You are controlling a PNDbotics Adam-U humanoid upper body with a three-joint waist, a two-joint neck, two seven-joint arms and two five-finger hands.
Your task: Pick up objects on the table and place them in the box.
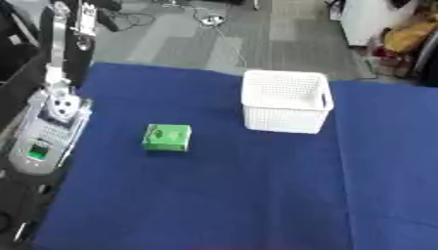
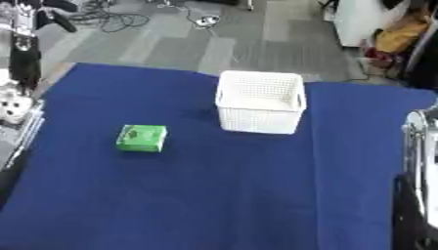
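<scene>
A small green box (image 1: 167, 137) is lying flat on the blue-covered table (image 1: 214, 205), left of the white perforated basket (image 1: 286, 107), apart from it. It is looking light and stiff; I am judging its opposite side faces best. The left robot hand is partly showing; I cannot make out the right one, so I cannot tell its state, nor how high either hand is.

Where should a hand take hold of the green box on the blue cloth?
Probably from above, fingers and thumb across two opposite side faces of the green box. It lies flat and low on the blue cloth, with open space all round and the white basket well apart.
</scene>
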